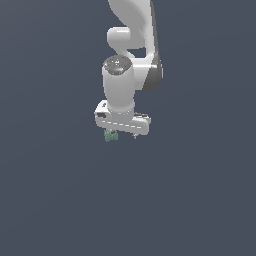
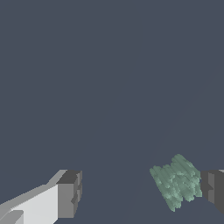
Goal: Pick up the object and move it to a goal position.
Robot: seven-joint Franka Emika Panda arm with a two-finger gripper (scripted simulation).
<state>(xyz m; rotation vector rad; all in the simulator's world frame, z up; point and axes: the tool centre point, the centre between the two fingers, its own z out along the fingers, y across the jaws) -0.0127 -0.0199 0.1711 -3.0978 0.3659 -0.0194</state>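
Observation:
The object [image 1: 110,135] is a tiny mottled green lump with pale speckles, just under the white hand of the arm in the exterior view. In the wrist view the object [image 2: 177,181] lies between the two fingers, close against one dark pad [image 2: 213,188] and far from the other pad [image 2: 70,193]. My gripper [image 2: 141,191] is open, with a wide gap on one side of the lump. In the exterior view the gripper [image 1: 122,134] sits low around the object, and its fingers are mostly hidden by the hand.
A plain dark grey-blue surface [image 1: 60,200] fills both views. The white arm [image 1: 131,45] rises above the gripper toward the top of the exterior view. No other objects show.

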